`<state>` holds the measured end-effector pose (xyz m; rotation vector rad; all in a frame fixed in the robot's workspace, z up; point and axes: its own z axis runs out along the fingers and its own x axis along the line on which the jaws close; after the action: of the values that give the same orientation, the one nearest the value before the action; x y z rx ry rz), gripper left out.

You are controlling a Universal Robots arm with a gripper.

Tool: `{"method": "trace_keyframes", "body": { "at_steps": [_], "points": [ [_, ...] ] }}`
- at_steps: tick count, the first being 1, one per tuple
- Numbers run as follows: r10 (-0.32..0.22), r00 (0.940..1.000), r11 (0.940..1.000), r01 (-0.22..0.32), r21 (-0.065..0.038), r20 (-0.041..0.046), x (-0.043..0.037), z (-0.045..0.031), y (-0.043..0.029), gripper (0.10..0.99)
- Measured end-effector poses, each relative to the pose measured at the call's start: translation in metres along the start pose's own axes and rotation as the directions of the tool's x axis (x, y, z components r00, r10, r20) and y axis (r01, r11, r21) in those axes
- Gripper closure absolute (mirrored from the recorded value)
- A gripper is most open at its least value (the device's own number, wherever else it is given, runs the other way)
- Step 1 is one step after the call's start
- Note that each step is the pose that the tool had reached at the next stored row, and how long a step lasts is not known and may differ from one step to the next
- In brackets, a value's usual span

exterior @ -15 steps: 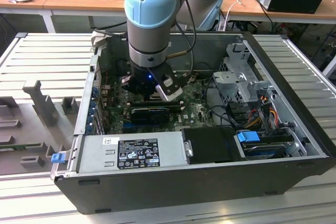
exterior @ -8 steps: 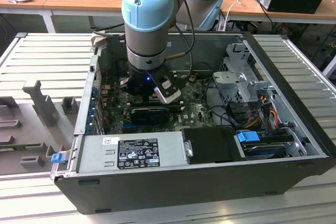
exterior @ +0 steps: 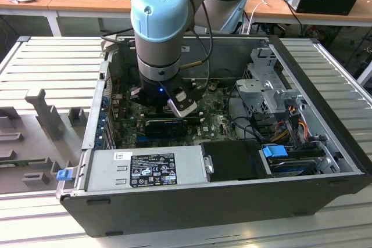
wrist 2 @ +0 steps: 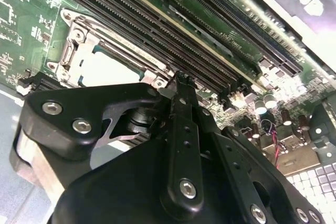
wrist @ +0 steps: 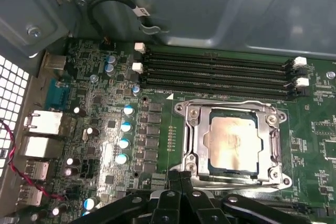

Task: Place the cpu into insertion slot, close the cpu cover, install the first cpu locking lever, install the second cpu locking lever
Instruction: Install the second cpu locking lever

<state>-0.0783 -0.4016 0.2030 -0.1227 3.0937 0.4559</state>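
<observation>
The cpu (wrist: pixel 233 142) lies flat in the insertion slot (wrist: pixel 206 150), its silver-grey face showing through the window of the cpu cover (wrist: pixel 195 137). The cover is down over it. A thin metal lever rod (wrist: pixel 236 183) runs along the cover's edge nearest my gripper. My gripper (wrist: pixel 181 176) is shut with nothing seen between its fingers, and its tip hovers right at that edge of the socket. In the second wrist view the black fingers (wrist 2: pixel 181 103) end beside a corner of the cover (wrist 2: pixel 71 51), with the cpu (wrist 2: pixel 105 69) just beyond. The arm's wrist (exterior: pixel 160 33) reaches down into the open computer case (exterior: pixel 325 103).
Long black memory slots (wrist: pixel 215 74) run beside the socket. A black card (exterior: pixel 165 126) stands across the board. The power supply (exterior: pixel 145 166) and a drive cage (exterior: pixel 267 85) crowd the case. Rear ports (wrist: pixel 42 124) and blue-topped capacitors (wrist: pixel 126 127) sit near the back wall.
</observation>
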Motion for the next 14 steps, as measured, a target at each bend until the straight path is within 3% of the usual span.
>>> {"method": "trace_keyframes", "body": {
  "at_steps": [6,7,9,12,14],
  "points": [
    [0.000,1.0000,0.9996,0.000,-0.028,0.0023,0.0001,0.0065,-0.0019,0.980],
    [0.000,1.0000,0.9993,0.000,-0.038,0.0032,0.0001,0.0089,-0.0019,0.980],
    [0.000,1.0000,0.9991,0.000,-0.041,0.0034,0.0006,0.0086,-0.0015,0.980],
    [0.000,1.0000,0.9991,0.000,-0.041,0.0035,0.0008,-0.0009,0.0014,0.980],
    [0.000,1.0000,0.9991,0.000,-0.041,0.0035,0.0007,-0.0032,0.0021,0.980]
  ]
}}
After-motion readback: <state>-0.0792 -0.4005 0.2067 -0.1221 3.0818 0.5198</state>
